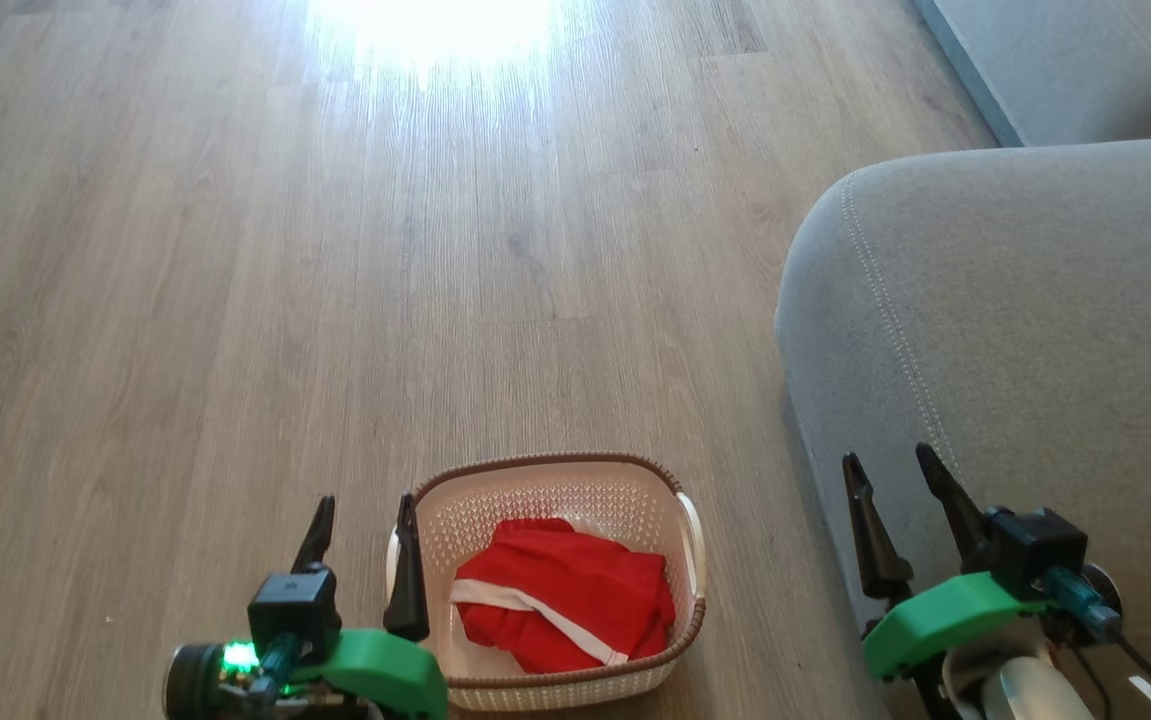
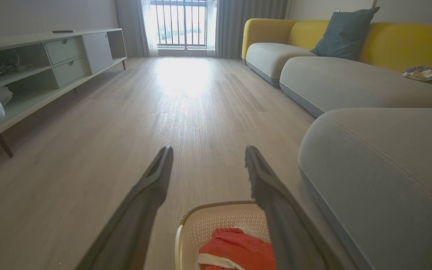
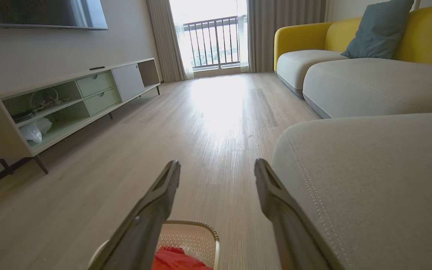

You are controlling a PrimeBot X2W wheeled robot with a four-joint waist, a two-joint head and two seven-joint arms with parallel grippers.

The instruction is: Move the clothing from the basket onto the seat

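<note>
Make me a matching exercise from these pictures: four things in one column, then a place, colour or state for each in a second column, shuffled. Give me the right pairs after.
Column one
1. clothing
2. basket
3. seat
4. left gripper

Column two
a. standing on the wooden floor
b. open and empty
c. red with a white stripe, lying in the basket
d. grey, with a pale stitched seam

Right pairs: 1-c, 2-a, 3-d, 4-b

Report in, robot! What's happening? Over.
Left gripper, right gripper open, empty. Clothing in basket on floor. Seat beside it, nothing seen between.
</note>
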